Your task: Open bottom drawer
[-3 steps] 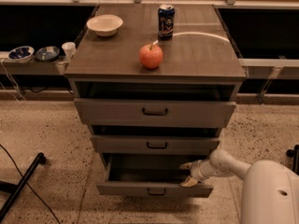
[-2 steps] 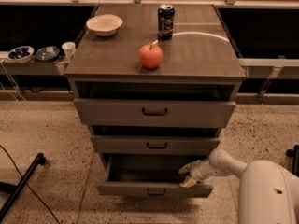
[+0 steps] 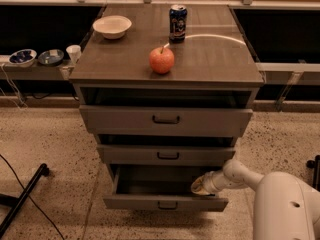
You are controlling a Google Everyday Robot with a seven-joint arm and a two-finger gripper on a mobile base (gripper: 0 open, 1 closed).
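The bottom drawer (image 3: 165,202) is the lowest of three grey-brown drawers in the cabinet. It stands pulled out toward me, its dark inside showing, with a small dark bar handle (image 3: 167,205) on its flat front. My gripper (image 3: 198,185) reaches in from the right on a white arm (image 3: 240,176) and sits inside the open drawer at its right end, just behind the front panel. The middle drawer (image 3: 168,155) and top drawer (image 3: 166,120) are pulled out a little.
On the cabinet top (image 3: 215,59) stand a red apple (image 3: 161,60), a dark soda can (image 3: 177,22) and a white bowl (image 3: 112,26). Small bowls and a cup (image 3: 73,53) sit on a low shelf at left. A black leg (image 3: 22,196) lies on the speckled floor at lower left.
My gripper has closed, in about the same place in the open bottom drawer. The drawer itself looks unchanged.
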